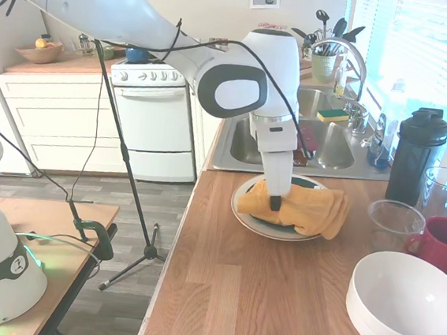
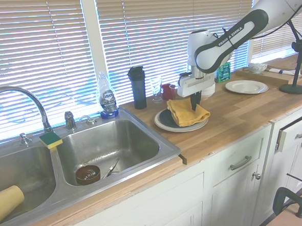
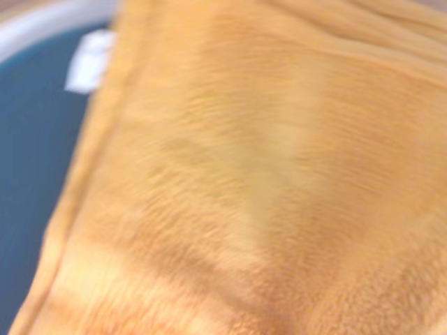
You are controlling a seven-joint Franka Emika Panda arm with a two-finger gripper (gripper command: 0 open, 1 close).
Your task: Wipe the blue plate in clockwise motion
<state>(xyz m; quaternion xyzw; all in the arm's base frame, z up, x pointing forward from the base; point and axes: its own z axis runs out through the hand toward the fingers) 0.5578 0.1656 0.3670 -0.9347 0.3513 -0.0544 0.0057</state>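
Gripper (image 1: 275,204) was clamped on the folded orange cloth (image 1: 307,207) atop the round dark-blue glossy plate (image 2: 167,119); looked like mid-wipe, honestly.

The orange cloth (image 1: 303,209) hides most of the blue plate (image 2: 167,120). The claw (image 1: 275,204) tips sink into its folds, their spacing unclear. The wrist view is blurred, with plate visible only toward nine o'clock.
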